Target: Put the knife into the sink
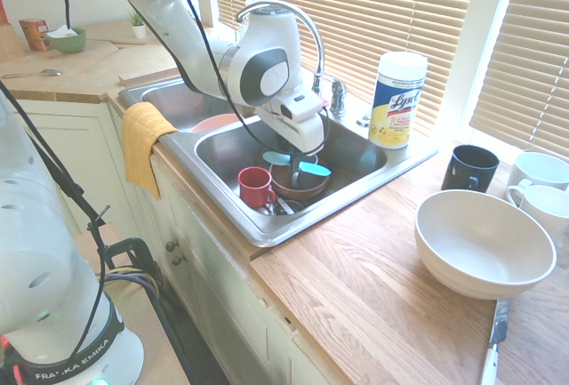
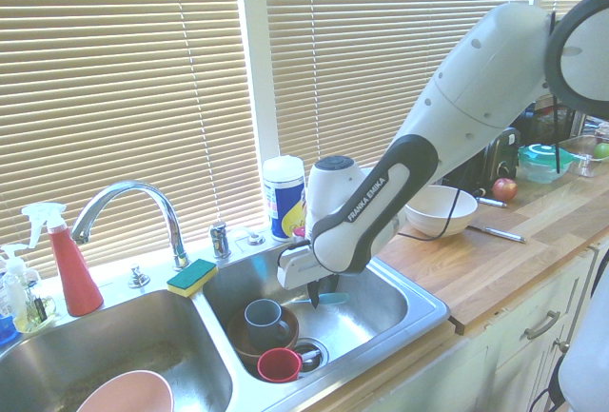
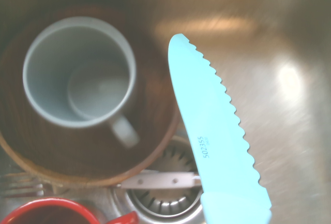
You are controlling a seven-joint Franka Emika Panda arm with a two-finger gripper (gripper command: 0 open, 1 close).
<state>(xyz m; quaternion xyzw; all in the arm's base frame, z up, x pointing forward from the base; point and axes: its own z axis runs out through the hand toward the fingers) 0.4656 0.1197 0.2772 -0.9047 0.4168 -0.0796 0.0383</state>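
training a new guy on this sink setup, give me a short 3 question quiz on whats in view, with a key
1. True or false: the gripper holds the turquoise serrated knife over the sink.
2. Multiple choice: what stands in the wooden bowl?
a) a red mug
b) a grey-blue mug
c) a spray bottle
3. Fill in the blank: the cloth draped over the sink cabinet's front edge is ____.

Key: 1 true; 2 b; 3 yellow
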